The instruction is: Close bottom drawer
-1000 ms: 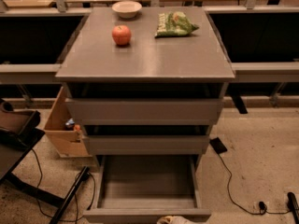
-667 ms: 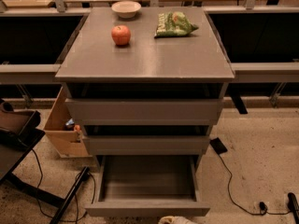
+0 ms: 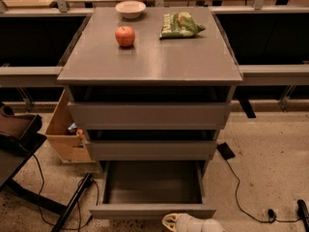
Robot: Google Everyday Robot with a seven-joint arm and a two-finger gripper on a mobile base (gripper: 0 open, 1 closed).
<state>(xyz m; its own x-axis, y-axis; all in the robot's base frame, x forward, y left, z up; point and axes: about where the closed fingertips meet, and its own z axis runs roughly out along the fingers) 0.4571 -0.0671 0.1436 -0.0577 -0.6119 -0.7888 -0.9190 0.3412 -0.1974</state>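
**Bottom drawer pulled out, tool at its front edge**

The bottom drawer (image 3: 152, 210) stands pulled out, lowest of three, its shallow grey tray bare and its flat front nearest. The pale, rounded tool (image 3: 186, 223) sits just near of that panel, right of centre; it is shut, but any hold cannot be told. Above are the middle drawer (image 3: 150, 150) and top drawer (image 3: 148, 115). The smooth grey worktop (image 3: 149, 57) carries a red apple (image 3: 125, 36), a white bowl (image 3: 130, 8) and a green bag (image 3: 179, 25). A cardboard box (image 3: 65, 139) stands to the left, and a black cable (image 3: 236, 192) runs over the speckled floor on the right.
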